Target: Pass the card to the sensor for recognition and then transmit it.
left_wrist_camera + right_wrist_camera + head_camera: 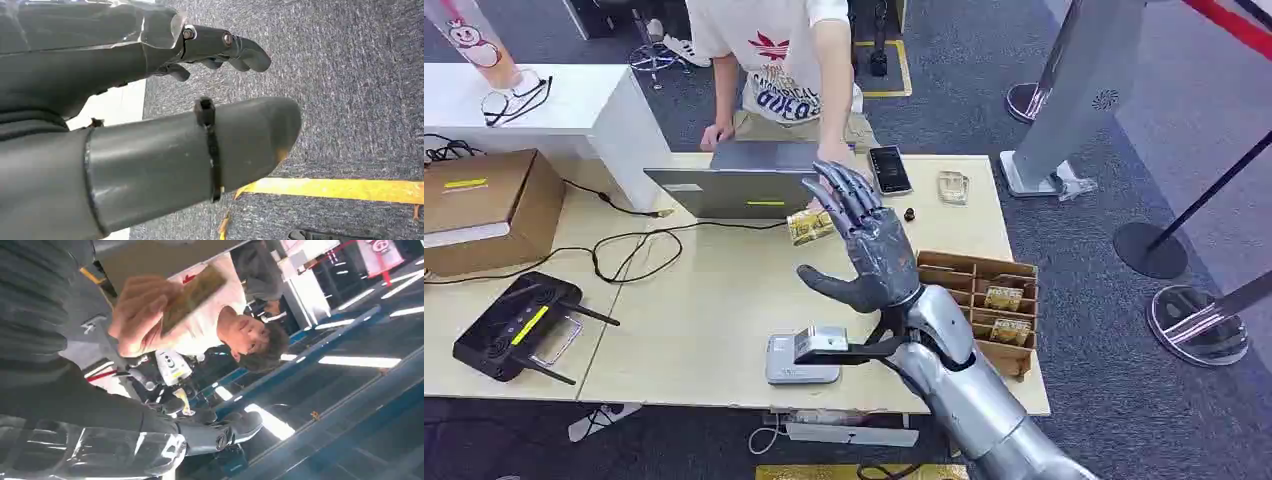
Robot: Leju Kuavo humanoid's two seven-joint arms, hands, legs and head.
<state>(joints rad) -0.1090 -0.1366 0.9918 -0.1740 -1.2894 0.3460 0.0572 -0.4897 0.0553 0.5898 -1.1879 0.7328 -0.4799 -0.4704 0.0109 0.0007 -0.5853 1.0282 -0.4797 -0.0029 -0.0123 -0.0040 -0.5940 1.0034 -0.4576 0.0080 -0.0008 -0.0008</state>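
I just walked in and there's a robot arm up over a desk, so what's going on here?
The robot's right hand is raised over the table, open and holding nothing. A person's hand holds the gold card just beyond it, so the handover looks done or nearly so. The sensor sits near the table's front edge, and more cards stand in a box to the right. The left hand hangs over the carpet.

1 laptop [724,190], 1 phone [889,170], 1 router [516,327], 1 cardboard box [484,205], 1 sensor [802,360], 3 cards [809,227]
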